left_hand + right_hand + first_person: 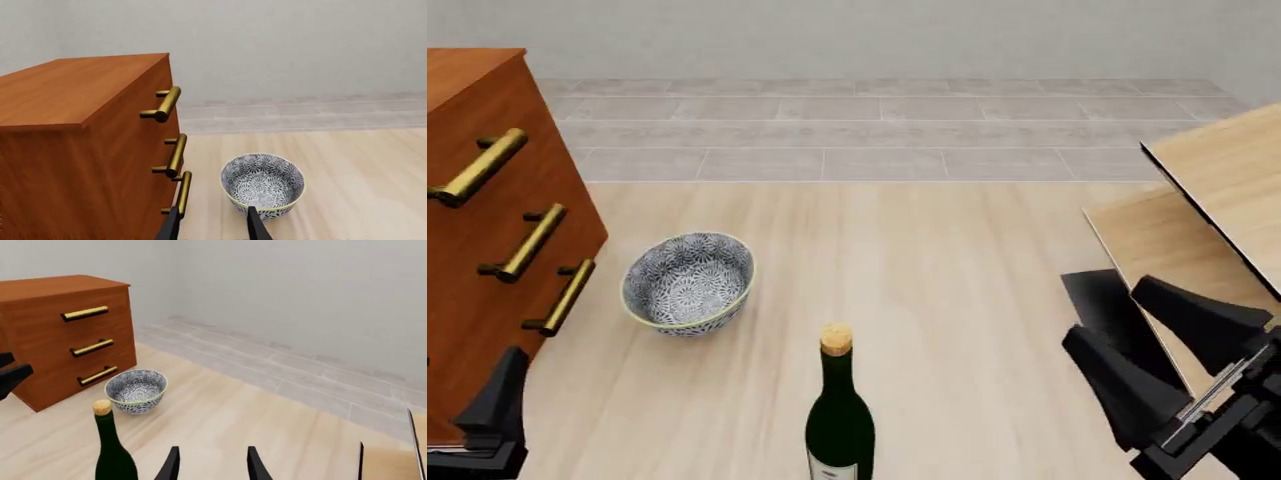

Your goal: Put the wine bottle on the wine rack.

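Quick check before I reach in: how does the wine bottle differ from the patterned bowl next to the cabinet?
The wine bottle is tall, narrow and dark green, sealed with a tan cork; the bowl is low, wide and open-topped, with a grey-blue floral pattern. The bottle stands nearer the arms, mid-table; the bowl sits farther back beside the drawer cabinet. Both rest upright on the table, untouched by either gripper.

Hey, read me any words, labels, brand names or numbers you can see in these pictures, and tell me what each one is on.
No text can be read in any view.
Wine bottle: only the top edge of its white label shows at the bottom of the front view, and no writing is visible.
Bowl: a floral pattern, no lettering.
Drawer cabinet: plain wood and brass handles, no marks.
Wine rack: bare panels, no marks.
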